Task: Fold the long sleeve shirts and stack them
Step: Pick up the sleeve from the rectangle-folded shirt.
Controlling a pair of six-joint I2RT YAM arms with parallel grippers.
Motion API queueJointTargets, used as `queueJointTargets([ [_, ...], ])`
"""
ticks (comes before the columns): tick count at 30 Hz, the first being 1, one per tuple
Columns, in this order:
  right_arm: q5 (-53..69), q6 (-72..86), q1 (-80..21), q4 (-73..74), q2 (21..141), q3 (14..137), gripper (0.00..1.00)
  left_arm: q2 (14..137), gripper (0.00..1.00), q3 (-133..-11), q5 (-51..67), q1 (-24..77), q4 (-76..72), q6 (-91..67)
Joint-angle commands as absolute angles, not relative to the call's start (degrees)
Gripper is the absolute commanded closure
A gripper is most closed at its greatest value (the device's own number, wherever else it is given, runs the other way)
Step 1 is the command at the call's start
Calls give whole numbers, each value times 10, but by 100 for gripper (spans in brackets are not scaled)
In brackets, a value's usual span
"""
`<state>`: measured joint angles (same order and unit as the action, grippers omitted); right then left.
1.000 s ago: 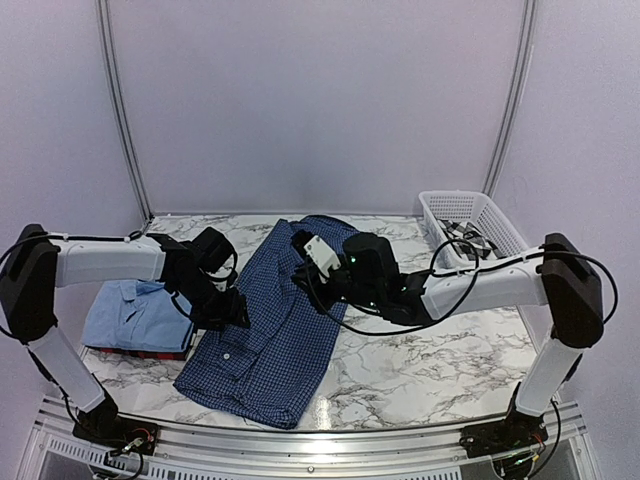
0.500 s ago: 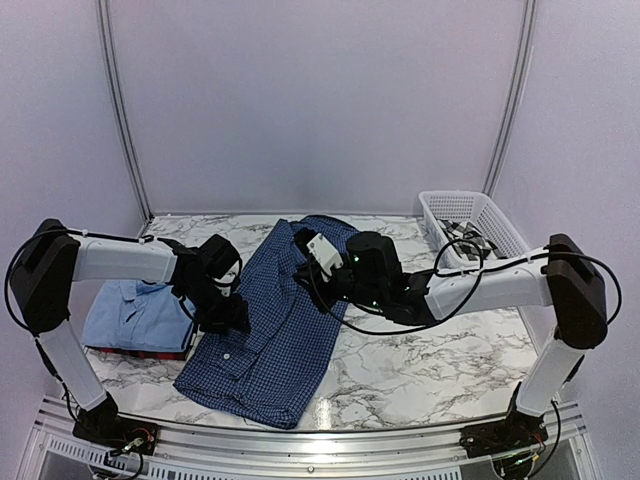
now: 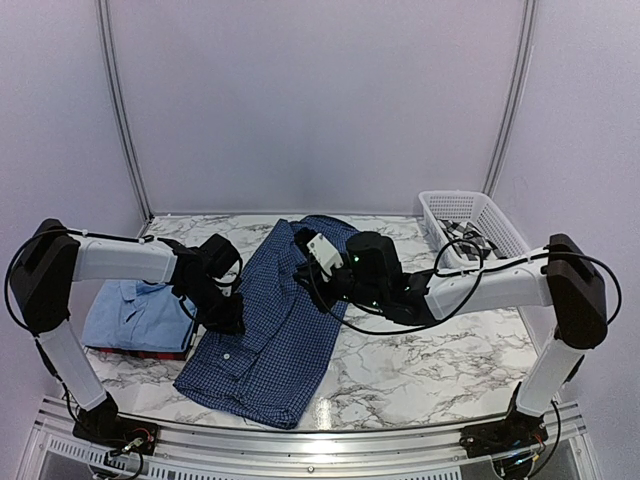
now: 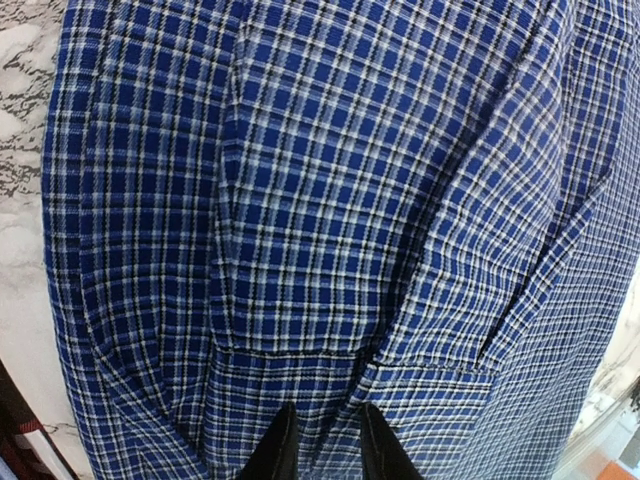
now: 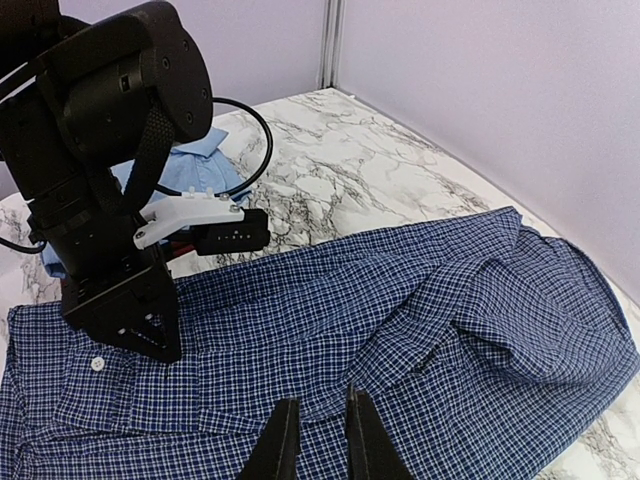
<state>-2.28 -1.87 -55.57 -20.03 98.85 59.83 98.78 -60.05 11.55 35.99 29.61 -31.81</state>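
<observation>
**Left pincer** [image 4: 325, 412]: the fingers stood narrow, with their tips pressed down into the navy check shirt [image 3: 268, 335]. A small ridge of its cloth was nipped between them, and creases ran outward from the nip. In the overhead view the grip sat on the shirt's left edge, somewhat beyond the hem end.

**Right pincer** [image 5: 320, 400]: the fingers stood narrow and hung empty above the navy cloth. They hovered over the shirt's right side, toward its far half. Just past the tips the fabric was bunched into loose folds and one raised hump.

**Navy check shirt:** it lay at the centre of the counter [image 3: 430, 370], slanting from the far middle down toward the near left. The hem end was nearest the arm bases, and a white button [image 5: 97, 364] showed there. The near half lay fairly flat and the far end was rumpled.

**Light blue shirt** [image 3: 135, 315]: it lay folded on the left of the counter, collar uppermost, just beside the left pincer. It rested on the dark red shirt [image 3: 150, 351], of which only a thin edge showed along the near side.

**White lattice basket** [image 3: 465, 207]: it stood at the far right corner, well apart from the navy shirt. The black-and-white checked shirt [image 3: 468, 240] lay crumpled inside it.
</observation>
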Motion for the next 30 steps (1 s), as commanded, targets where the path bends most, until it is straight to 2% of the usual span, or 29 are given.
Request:
queueJointTargets([
  [1,-31,-13,-551,-205,980,603,86,990,78,-604,123,357,292,-309],
  [2,-31,-12,-551,-204,980,603,86,988,77,-603,121,357,293,-307],
  [6,-30,-11,-551,-205,981,601,86,974,56,-600,59,355,308,-302],
  [7,-30,-12,-551,-205,982,601,86,973,54,-599,54,351,310,-300],
  [17,-29,-15,-551,-201,987,608,85,1007,38,-615,110,331,306,-265],
  [23,-30,-14,-551,-201,988,609,85,1011,38,-618,128,332,304,-264],
  [30,-30,-13,-551,-202,995,616,85,975,48,-617,153,333,305,-269],
])
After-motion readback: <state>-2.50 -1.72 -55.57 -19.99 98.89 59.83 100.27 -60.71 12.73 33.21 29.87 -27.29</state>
